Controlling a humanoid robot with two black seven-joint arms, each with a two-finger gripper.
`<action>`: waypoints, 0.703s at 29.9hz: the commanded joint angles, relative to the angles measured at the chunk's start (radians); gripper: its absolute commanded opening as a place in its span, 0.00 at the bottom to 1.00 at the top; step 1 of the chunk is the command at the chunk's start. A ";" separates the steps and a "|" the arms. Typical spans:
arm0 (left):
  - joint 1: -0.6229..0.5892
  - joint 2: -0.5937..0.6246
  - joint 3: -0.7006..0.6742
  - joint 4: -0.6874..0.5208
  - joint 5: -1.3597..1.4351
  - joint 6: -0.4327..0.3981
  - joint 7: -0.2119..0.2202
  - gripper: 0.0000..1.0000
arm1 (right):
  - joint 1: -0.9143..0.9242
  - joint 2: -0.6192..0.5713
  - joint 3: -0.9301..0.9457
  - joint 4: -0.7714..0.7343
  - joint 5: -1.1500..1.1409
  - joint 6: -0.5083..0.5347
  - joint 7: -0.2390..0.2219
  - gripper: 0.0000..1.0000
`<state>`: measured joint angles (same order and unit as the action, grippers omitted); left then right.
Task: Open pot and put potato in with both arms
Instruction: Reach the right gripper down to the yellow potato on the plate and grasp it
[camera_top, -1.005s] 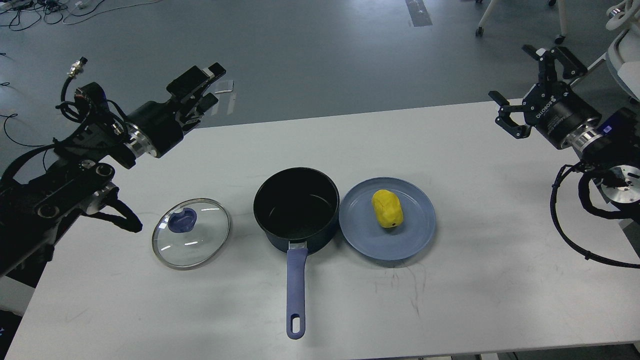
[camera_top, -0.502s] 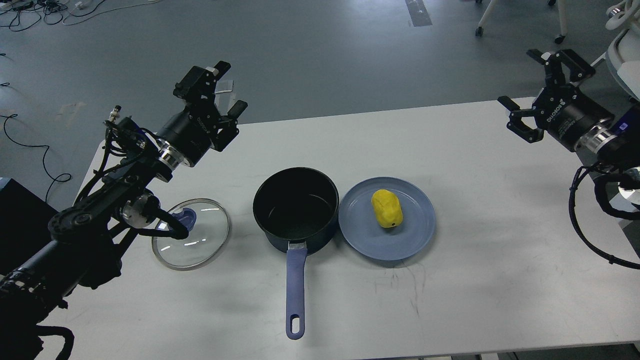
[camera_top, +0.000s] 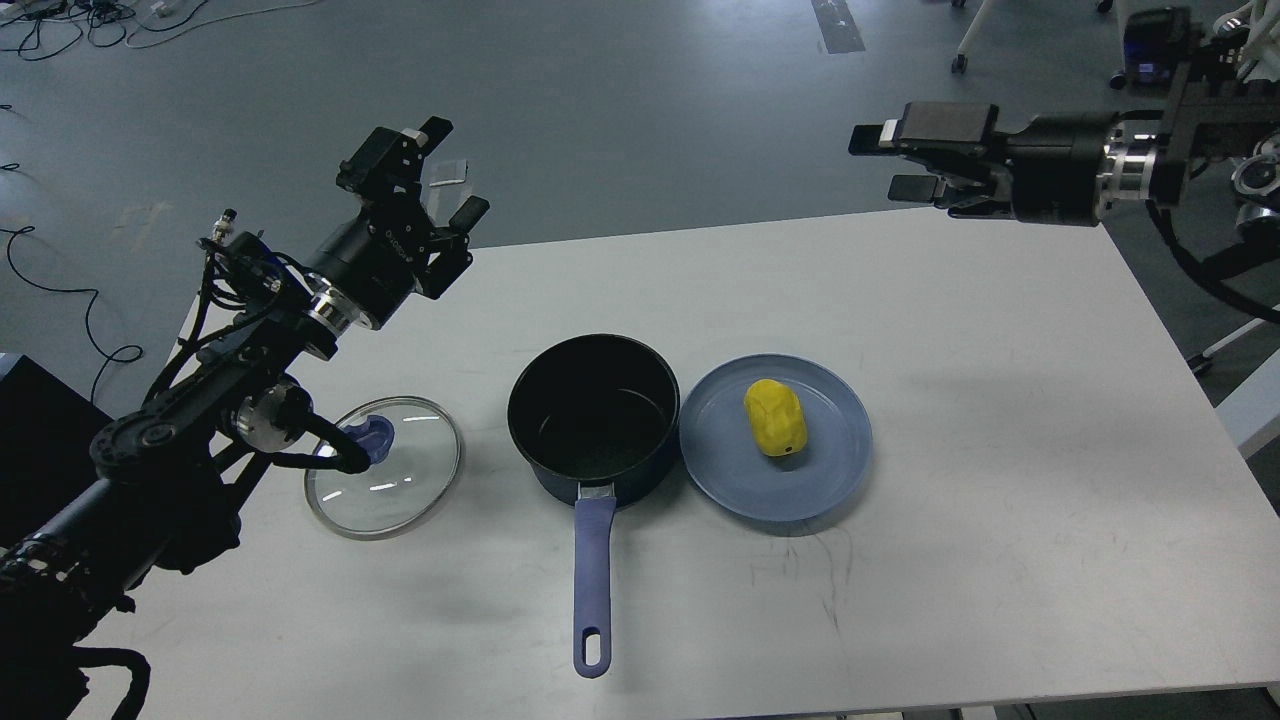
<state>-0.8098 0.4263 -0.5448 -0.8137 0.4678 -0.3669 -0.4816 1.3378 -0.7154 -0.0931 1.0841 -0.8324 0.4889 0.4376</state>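
Standing uncovered at the centre of the white desk (camera_top: 1000, 420), one navy saucepan (camera_top: 594, 412) points its blue handle (camera_top: 590, 580) toward 6 o'clock. At its 9 o'clock lies one glass lid (camera_top: 385, 466), knob up, flat on the desk. At its 3 o'clock, one yellow potato (camera_top: 775, 417) sits on one blue plate (camera_top: 835, 470) touching the saucepan's wall. Two black arms hover above: the left tool (camera_top: 430, 185) at 10 o'clock, fingers spread and empty; the right tool (camera_top: 905, 160) at 2 o'clock, fingers parted, grasping nothing.
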 joint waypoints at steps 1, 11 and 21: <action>0.000 0.000 0.000 -0.004 0.002 0.000 0.000 0.98 | 0.147 0.075 -0.222 0.042 -0.112 0.000 0.000 1.00; -0.011 -0.003 0.000 -0.012 0.002 0.000 0.011 0.98 | 0.192 0.223 -0.382 0.013 -0.335 0.000 0.000 1.00; -0.012 0.000 0.000 -0.012 0.000 0.000 0.014 0.98 | 0.182 0.389 -0.494 -0.113 -0.335 0.000 -0.002 1.00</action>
<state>-0.8221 0.4258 -0.5446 -0.8252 0.4694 -0.3665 -0.4680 1.5218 -0.3677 -0.5581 0.9953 -1.1665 0.4885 0.4371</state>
